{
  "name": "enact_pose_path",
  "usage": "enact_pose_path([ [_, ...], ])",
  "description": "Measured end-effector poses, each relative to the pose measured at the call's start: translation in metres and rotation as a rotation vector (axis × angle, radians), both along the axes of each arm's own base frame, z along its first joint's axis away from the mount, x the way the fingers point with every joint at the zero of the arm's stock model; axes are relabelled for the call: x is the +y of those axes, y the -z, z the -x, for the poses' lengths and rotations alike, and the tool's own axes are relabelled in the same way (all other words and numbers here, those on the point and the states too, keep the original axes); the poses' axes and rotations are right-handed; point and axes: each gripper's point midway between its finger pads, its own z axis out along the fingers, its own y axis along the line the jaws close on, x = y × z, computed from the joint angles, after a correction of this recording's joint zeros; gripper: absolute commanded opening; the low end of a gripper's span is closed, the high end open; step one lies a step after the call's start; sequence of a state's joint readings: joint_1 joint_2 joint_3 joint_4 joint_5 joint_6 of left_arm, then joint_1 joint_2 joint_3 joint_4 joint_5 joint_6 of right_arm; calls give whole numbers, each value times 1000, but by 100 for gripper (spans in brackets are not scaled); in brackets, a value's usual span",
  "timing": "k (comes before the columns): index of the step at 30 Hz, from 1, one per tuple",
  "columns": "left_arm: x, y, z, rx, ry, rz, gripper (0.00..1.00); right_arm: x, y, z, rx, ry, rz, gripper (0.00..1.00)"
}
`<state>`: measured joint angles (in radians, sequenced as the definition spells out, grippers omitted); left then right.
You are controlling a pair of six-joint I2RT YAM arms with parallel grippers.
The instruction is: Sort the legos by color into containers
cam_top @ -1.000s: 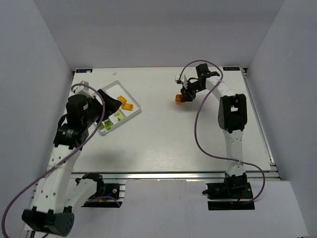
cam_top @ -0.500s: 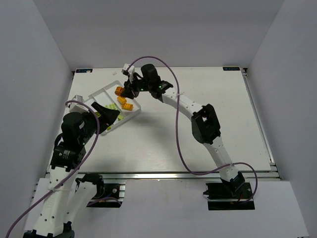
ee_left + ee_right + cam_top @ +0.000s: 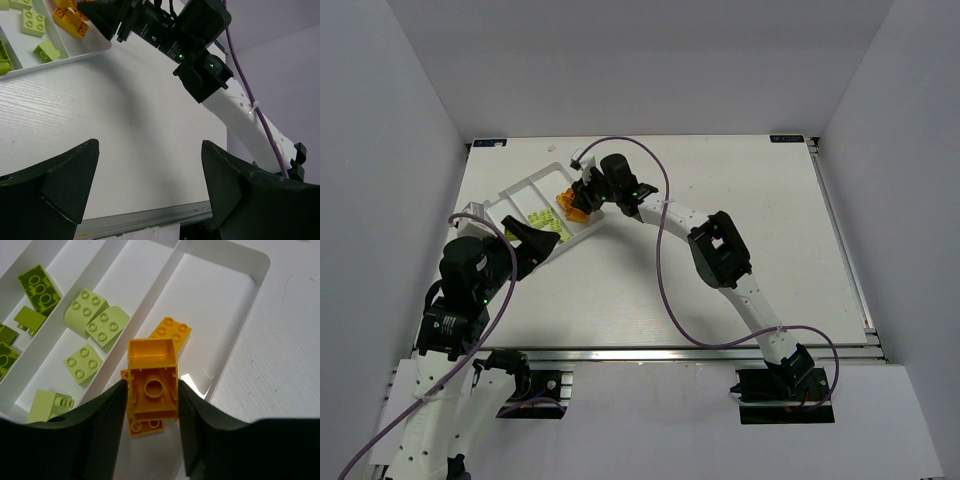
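Right claw (image 3: 582, 198) opening to release a small orange studded plastic brick (image 3: 152, 372), hollow underside toward the wrist camera, over the end compartment of the flat white rectangular plastic tray (image 3: 220, 300), where other orange bricks (image 3: 170, 333) lie. Lime green bricks (image 3: 95, 320) occupy the adjacent compartment, darker green bricks (image 3: 37, 285) the next. Left claw (image 3: 149, 150) spread open over the white worktop (image 3: 100, 100), near the tray.

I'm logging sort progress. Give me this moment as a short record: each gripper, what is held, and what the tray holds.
left gripper: open, empty, over the table near the tray
right gripper: opening to release orange brick, above the tray's orange compartment
tray contents: orange bricks in one compartment, lime green bricks in the next, darker green bricks beyond
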<state>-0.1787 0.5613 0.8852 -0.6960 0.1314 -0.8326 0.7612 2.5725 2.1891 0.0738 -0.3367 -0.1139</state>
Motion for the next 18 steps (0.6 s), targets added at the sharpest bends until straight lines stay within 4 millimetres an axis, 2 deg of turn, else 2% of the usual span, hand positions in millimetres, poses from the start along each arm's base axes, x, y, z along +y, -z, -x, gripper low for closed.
enact_pose_path([
  [2,-1,4,-2,17,3,-7,93,-1,7,4,11,-6,9,78],
  [3,-1,5,-4,23,3,-9,93,-2,10,7,24,-7,14,86],
  [7,-3,7,-8,26,14,-10,93,-5,14,14,42,-22,31,89],
  [10,-5,3,-10,5,21,-4,93,-11,1,23,57,-34,38,89],
  [14,-8,-1,-13,-27,38,4,96,-32,-50,38,51,-51,43,89],
  [18,-14,-2,-17,-59,69,11,98,-73,-133,52,-1,-47,18,89],
])
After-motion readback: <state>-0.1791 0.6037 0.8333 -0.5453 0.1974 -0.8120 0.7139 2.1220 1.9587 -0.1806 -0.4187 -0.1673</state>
